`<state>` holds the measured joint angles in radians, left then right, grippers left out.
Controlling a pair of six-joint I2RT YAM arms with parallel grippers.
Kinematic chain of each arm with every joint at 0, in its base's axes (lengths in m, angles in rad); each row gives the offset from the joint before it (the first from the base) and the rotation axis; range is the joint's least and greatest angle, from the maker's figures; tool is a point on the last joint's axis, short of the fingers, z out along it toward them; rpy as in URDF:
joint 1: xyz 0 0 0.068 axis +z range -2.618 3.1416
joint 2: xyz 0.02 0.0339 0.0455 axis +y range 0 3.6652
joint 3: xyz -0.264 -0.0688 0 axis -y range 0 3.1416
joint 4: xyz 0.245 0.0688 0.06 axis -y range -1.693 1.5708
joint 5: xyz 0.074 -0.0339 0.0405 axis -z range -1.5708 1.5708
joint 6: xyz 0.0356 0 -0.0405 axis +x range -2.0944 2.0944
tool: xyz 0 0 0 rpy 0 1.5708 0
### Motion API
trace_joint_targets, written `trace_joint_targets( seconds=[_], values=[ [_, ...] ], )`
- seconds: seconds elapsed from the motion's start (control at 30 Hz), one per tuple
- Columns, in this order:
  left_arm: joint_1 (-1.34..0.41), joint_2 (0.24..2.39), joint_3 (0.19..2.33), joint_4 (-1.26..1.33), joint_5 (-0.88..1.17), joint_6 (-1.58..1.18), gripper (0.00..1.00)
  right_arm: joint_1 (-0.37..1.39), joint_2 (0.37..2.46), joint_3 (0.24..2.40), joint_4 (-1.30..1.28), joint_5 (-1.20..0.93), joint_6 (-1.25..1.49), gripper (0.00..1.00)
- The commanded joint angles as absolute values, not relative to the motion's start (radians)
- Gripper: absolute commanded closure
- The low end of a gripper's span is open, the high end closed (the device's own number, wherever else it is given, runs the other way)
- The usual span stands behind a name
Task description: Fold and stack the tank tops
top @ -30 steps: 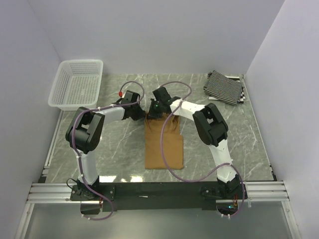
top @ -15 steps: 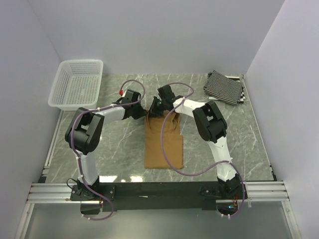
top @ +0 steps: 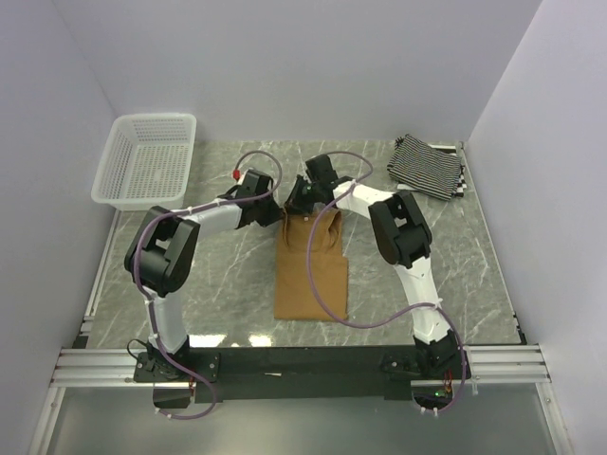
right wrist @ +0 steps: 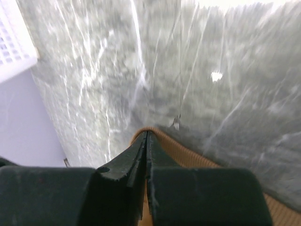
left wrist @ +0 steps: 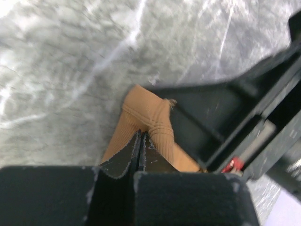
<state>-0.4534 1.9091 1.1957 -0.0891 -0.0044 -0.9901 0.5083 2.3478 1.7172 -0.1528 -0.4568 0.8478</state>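
Left fingers (left wrist: 123,160), right fingers (right wrist: 129,157) pinching tan top (top: 289,275), striped top (top: 427,166) overhead only

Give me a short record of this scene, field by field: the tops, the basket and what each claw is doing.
tan top: spread mid-table, far end gripped by both claws
striped top: far right corner, untouched
basket: far left corner, upright
left claw: shut on the tan top's strap
right claw: shut on the tan top's edge
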Motion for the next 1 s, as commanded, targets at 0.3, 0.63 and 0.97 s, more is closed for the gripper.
trace_joint_targets(
  seconds=[0.3, 0.63, 0.97],
  values=[
    [-0.485, 1.965, 1.259, -0.069, 0.003, -1.0, 0.99, 0.457, 2.307, 1.809, -0.231, -0.351, 0.762, 0.85],
    [-0.485, 2.048, 1.324, -0.123, -0.063, -1.003, 0.99, 0.408, 2.113, 1.743, -0.373, -0.158, 0.658, 0.77],
    [-0.474, 2.017, 1.353, -0.175, -0.187, -1.032, 0.99, 0.408, 1.818, 1.356, -0.382, 0.09, 0.574, 0.75]
  ],
)
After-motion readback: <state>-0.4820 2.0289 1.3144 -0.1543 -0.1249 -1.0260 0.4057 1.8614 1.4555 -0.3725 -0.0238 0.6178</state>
